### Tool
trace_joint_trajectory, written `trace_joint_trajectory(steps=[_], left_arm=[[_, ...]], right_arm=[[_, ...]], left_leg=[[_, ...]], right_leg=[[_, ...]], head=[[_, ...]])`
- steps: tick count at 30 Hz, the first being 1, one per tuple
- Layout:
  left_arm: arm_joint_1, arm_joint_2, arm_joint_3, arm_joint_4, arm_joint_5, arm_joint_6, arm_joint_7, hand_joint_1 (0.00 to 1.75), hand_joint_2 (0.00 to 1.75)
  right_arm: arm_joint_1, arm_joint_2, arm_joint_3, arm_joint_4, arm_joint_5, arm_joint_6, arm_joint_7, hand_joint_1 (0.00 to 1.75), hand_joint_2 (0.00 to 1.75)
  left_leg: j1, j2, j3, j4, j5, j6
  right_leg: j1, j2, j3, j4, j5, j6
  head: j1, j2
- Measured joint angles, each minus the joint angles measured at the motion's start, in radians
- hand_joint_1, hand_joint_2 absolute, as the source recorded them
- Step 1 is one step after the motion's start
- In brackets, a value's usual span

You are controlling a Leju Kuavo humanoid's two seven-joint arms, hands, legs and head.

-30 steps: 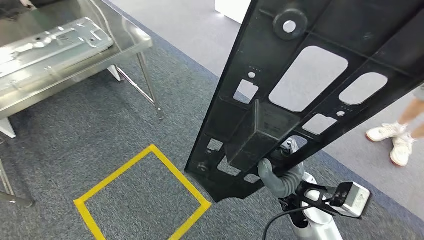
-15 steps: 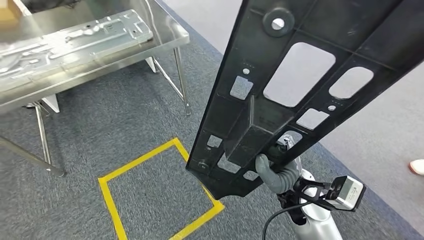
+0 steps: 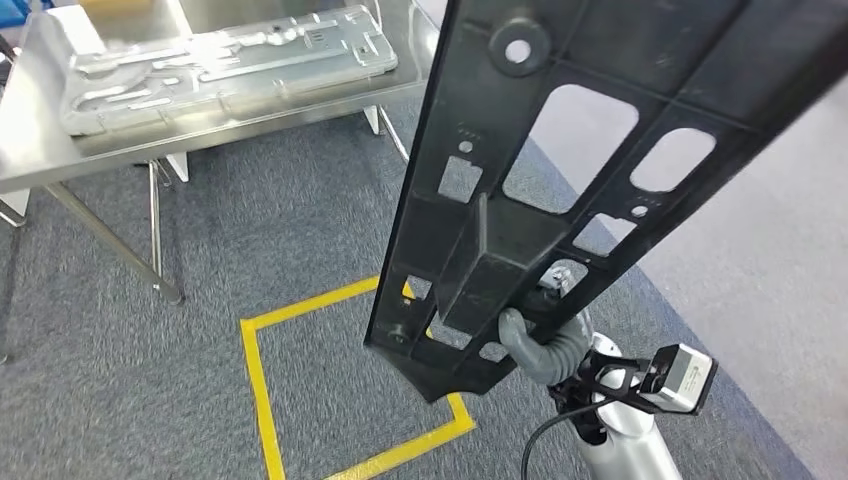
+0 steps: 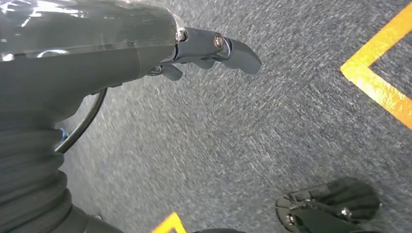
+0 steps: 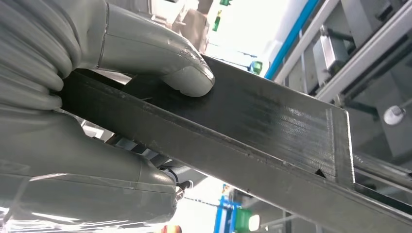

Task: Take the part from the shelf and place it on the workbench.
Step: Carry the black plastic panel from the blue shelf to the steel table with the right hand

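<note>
A long black plastic part [image 3: 480,250] with several cut-out windows fills the right half of the head view, tilted upward and away. My right hand [image 3: 540,345] grips it near its lower end, the grey thumb [image 5: 145,53] pressed on the part's flat rib [image 5: 252,126]. The steel workbench [image 3: 40,150] stands at the far left, apart from the part. My left hand [image 4: 214,48] hangs over the carpet with its fingers stretched out and nothing in it.
A silver stamped metal panel [image 3: 230,60] lies on the workbench, whose thin legs [image 3: 155,240] reach the grey carpet. A yellow tape square [image 3: 255,390] marks the floor in front of me. Paler floor [image 3: 760,260] runs along the right.
The whole picture has shifted: the camera turned, so the workbench and yellow square now sit further right. The person's feet have left the picture. My right hand still holds the part.
</note>
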Motion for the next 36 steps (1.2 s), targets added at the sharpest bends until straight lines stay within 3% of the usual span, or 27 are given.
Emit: trace_joint_trajectory(steps=[1,3,4,5,7,9,12,13,15,17,18,19,20,21,23,24,26,29,31,34,35,36], left_arm=[[-0.004,-0.004,0.002,0.000,0.004,0.001,-0.005,0.00,1.75],[-0.012,-0.011,0.006,0.000,0.006,0.001,-0.015,0.00,1.75],[-0.015,-0.015,0.008,0.000,0.007,0.001,-0.018,0.00,1.75],[-0.016,-0.017,0.011,0.000,0.007,0.000,-0.021,0.00,1.75],[-0.017,-0.022,0.015,0.000,0.010,-0.002,-0.029,0.00,1.75],[-0.018,-0.027,0.018,0.000,0.016,-0.002,-0.035,0.00,1.75],[-0.018,-0.029,0.021,0.000,0.020,0.006,-0.035,0.00,1.75],[-0.018,-0.029,0.022,0.000,0.020,0.009,-0.033,0.00,1.75],[-0.018,-0.029,0.026,0.000,0.023,0.016,-0.031,0.00,1.75],[-0.020,-0.031,0.031,0.000,0.033,0.020,-0.031,0.00,1.75],[-0.021,-0.032,0.036,0.000,0.038,0.021,-0.032,0.00,1.75],[-0.022,-0.034,0.039,0.000,0.040,0.021,-0.033,0.00,1.75],[-0.023,-0.036,0.042,0.000,0.040,0.021,-0.034,0.00,1.75],[-0.023,-0.038,0.043,0.000,0.040,0.021,-0.033,0.00,1.75],[-0.020,-0.039,0.044,0.000,0.039,0.022,-0.031,0.00,1.75],[-0.019,-0.040,0.045,0.000,0.039,0.022,-0.031,0.00,1.75],[-0.018,-0.041,0.046,0.000,0.039,0.023,-0.031,0.00,1.75],[-0.015,-0.043,0.047,0.000,0.038,0.023,-0.030,0.00,1.75],[-0.016,-0.044,0.048,0.000,0.038,0.023,-0.030,0.00,1.75],[-0.019,-0.046,0.050,0.000,0.041,0.025,-0.030,0.00,1.75],[-0.019,-0.046,0.051,0.000,0.042,0.026,-0.030,0.00,1.75],[-0.018,-0.046,0.052,0.000,0.043,0.028,-0.030,0.00,1.75]], right_arm=[[-0.001,0.000,0.001,0.001,0.001,-0.001,0.003,1.68,1.75],[0.000,0.000,0.001,0.004,0.004,-0.004,0.007,1.68,1.75],[0.001,0.000,0.001,0.006,0.006,-0.006,0.011,1.68,1.75],[0.002,0.000,0.001,0.006,0.007,-0.008,0.013,1.68,1.75],[0.003,0.000,0.001,0.006,0.010,-0.015,0.017,1.68,1.75],[0.004,0.000,0.001,0.003,0.010,-0.021,0.018,1.68,1.75],[0.003,0.000,0.001,0.000,0.009,-0.021,0.018,1.68,1.75],[0.003,0.000,0.002,0.001,0.009,-0.019,0.018,1.68,1.75],[0.002,0.000,0.002,0.001,0.011,-0.017,0.020,1.68,1.75],[0.002,0.001,0.003,0.001,0.015,-0.017,0.023,1.68,1.75],[0.002,0.000,0.004,0.001,0.017,-0.017,0.026,1.68,1.75],[0.002,0.000,0.004,0.002,0.019,-0.017,0.029,1.68,1.75],[0.002,0.000,0.005,0.002,0.021,-0.017,0.031,1.68,1.75],[0.001,0.000,0.006,0.003,0.022,-0.017,0.033,1.68,1.75],[-0.004,0.000,0.008,0.003,0.023,-0.017,0.036,1.68,1.75],[-0.007,0.000,0.009,0.003,0.023,-0.017,0.037,1.68,1.75],[-0.013,0.000,0.010,0.003,0.023,-0.018,0.039,1.68,1.75],[-0.016,0.000,0.011,0.003,0.023,-0.018,0.043,1.68,1.75],[-0.020,0.000,0.011,0.003,0.022,-0.018,0.043,1.68,1.75],[-0.025,0.000,0.012,0.007,0.018,-0.017,0.043,1.68,1.75],[-0.025,0.000,0.013,0.009,0.017,-0.017,0.043,1.68,1.75],[-0.026,0.000,0.014,0.010,0.015,-0.017,0.043,1.68,1.75]], left_leg=[[0.001,-0.011,0.001,-0.002,0.001,0.004],[0.000,-0.036,0.002,-0.001,0.001,0.009],[0.000,-0.050,0.003,-0.001,0.001,0.010],[-0.001,-0.064,0.005,0.000,0.001,0.010],[-0.001,-0.089,0.011,0.001,-0.002,0.009],[-0.002,-0.108,0.012,0.005,-0.006,0.004],[0.001,-0.124,0.007,0.004,-0.008,-0.011],[0.001,-0.118,0.007,0.005,-0.011,-0.016],[-0.001,-0.079,-0.008,0.045,-0.038,-0.026],[0.002,-0.034,-0.061,0.159,-0.096,-0.035],[0.005,-0.025,-0.095,0.227,-0.122,-0.038],[0.008,-0.020,-0.120,0.274,-0.135,-0.040],[0.011,-0.018,-0.127,0.287,-0.128,-0.042],[0.013,-0.016,-0.113,0.258,-0.103,-0.043],[0.015,-0.010,-0.041,0.122,-0.038,-0.041],[0.013,-0.008,-0.009,0.060,-0.021,-0.037],[0.007,-0.006,0.017,0.004,-0.021,-0.026],[0.005,-0.013,0.032,-0.010,-0.024,-0.005],[0.006,-0.015,0.049,-0.018,-0.026,0.006],[0.003,-0.017,0.059,-0.018,-0.035,0.015],[0.001,-0.020,0.064,-0.018,-0.040,0.015],[0.000,-0.022,0.070,-0.018,-0.045,0.015]], right_leg=[[-0.002,0.031,-0.028,0.056,-0.029,0.001],[0.000,0.060,-0.103,0.192,-0.081,0.000],[0.001,0.064,-0.131,0.234,-0.086,-0.001],[0.003,0.066,-0.141,0.237,-0.068,-0.003],[0.004,0.078,-0.107,0.131,0.016,-0.011],[0.006,0.104,-0.059,0.006,0.074,-0.019],[0.009,0.115,-0.043,-0.040,0.080,-0.026],[0.008,0.111,-0.040,-0.044,0.082,-0.030],[0.003,0.101,-0.030,-0.055,0.084,-0.041],[0.004,0.088,-0.023,-0.059,0.079,-0.048],[0.005,0.081,-0.021,-0.059,0.076,-0.048],[0.006,0.074,-0.019,-0.059,0.073,-0.047],[0.006,0.068,-0.015,-0.058,0.070,-0.046],[0.006,0.063,-0.010,-0.058,0.066,-0.044],[0.006,0.057,0.003,-0.059,0.058,-0.038],[0.007,0.055,0.007,-0.058,0.054,-0.034],[0.008,0.052,0.010,-0.057,0.051,-0.022],[0.005,0.053,0.008,-0.037,0.051,-0.004],[0.004,0.058,-0.025,0.030,0.022,0.001],[0.005,0.062,-0.145,0.210,-0.041,0.000],[0.006,0.062,-0.173,0.236,-0.037,-0.001],[0.007,0.063,-0.180,0.222,-0.011,-0.004]], head=[[0.000,0.000],[0.000,0.000],[0.000,0.000],[0.000,0.000],[0.000,0.000],[0.000,0.000],[0.000,0.000],[0.000,0.000],[0.000,0.000],[0.000,0.000],[0.000,0.000],[0.000,0.000],[0.000,0.000],[0.000,0.000],[0.000,0.000],[0.000,0.000],[0.000,0.000],[0.000,0.000],[0.000,0.000],[0.000,0.000],[0.000,0.000],[0.000,0.000]])
